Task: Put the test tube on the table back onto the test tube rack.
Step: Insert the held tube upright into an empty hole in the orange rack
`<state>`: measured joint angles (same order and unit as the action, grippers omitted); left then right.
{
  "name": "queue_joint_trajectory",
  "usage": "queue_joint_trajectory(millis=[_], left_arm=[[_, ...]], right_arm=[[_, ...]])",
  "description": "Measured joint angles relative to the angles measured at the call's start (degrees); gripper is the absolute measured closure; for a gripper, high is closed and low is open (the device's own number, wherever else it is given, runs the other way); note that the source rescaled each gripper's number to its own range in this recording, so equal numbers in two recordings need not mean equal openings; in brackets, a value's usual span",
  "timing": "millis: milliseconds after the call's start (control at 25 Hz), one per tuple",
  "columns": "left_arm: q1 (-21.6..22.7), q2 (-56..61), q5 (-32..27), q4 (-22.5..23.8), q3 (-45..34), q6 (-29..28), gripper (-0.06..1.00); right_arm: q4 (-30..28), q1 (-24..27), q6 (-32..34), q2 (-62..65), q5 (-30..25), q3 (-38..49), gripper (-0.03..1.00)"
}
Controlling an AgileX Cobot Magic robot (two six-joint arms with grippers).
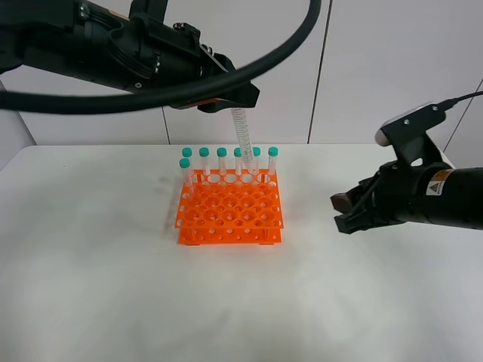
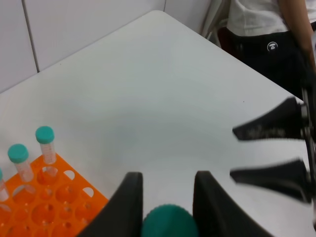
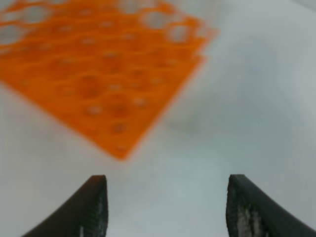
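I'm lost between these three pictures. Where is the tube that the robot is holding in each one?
Exterior high: the tube hangs from the left hand, over the back row of the rack.
Left wrist: only its teal cap shows, between the hand's fingers.
Right wrist: not in it.
Shared landmark: the orange rack, also seen in the left wrist and right wrist views.
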<state>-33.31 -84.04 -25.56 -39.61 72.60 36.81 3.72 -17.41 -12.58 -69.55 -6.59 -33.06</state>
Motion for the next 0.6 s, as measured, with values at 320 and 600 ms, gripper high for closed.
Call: queue_joint_trajectory(millis=[320, 600], left_arm=[[0.00, 0.00, 0.00, 0.00, 0.00, 0.00, 0.94], [0.00, 0.00, 0.00, 0.00, 0.00, 0.00, 0.94]], right_arm=[[0.12, 15.22, 1.54, 0.04, 0.06, 0.00, 0.40], [0.16, 23.59, 1.59, 0.04, 0.06, 0.00, 0.40]])
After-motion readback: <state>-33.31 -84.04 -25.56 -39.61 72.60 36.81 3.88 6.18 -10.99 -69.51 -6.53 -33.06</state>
